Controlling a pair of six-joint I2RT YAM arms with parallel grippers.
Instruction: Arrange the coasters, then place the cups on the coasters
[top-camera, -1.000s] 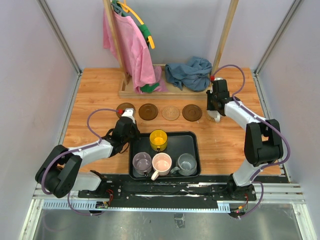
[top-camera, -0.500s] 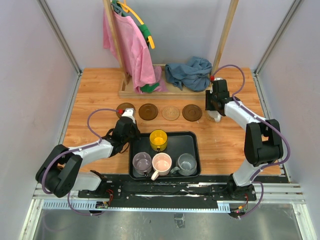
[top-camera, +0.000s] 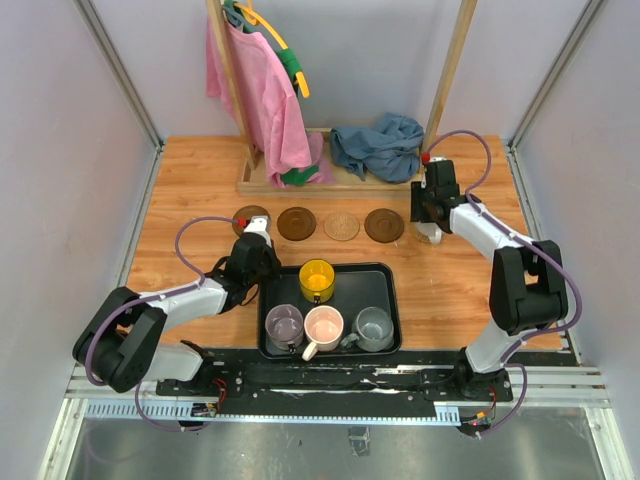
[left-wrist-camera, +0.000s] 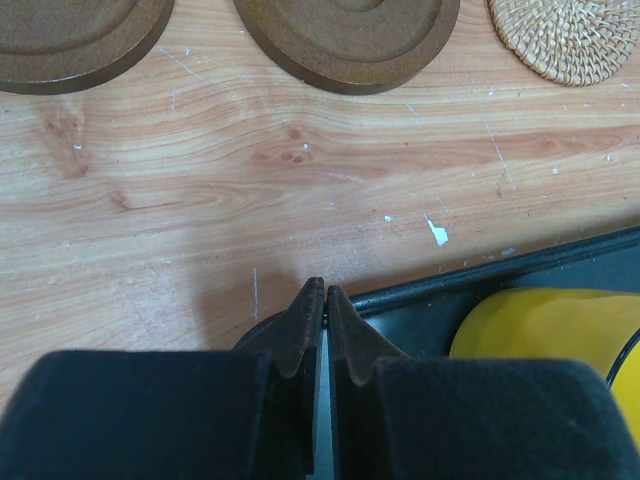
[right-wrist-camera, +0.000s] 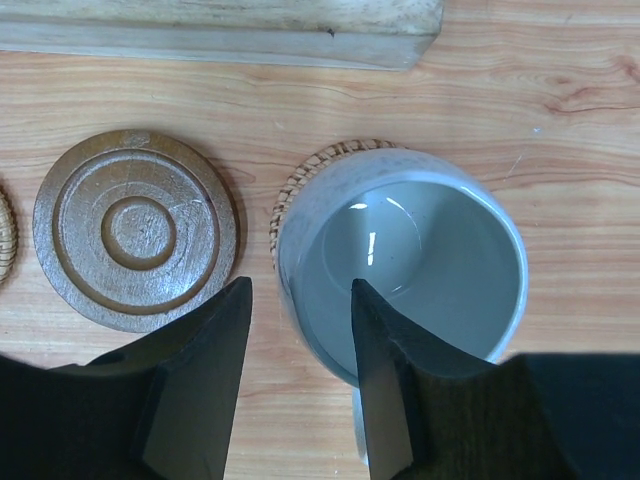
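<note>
Releasing white cup (right-wrist-camera: 400, 250) on woven coaster (right-wrist-camera: 290, 190), table's far-right area | right gripper (right-wrist-camera: 300, 290) jaws parted, straddling cup wall, holding nothing | left gripper (left-wrist-camera: 318, 290) closed, empty | advice: lift straight up, avoid clipping rim.

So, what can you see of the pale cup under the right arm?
The white cup looks like glazed ceramic, glossy and empty inside. It stands upright on a woven coaster, whose edge peeks out behind it. The right end effector is open, its fingers straddling the cup's wall.
</note>
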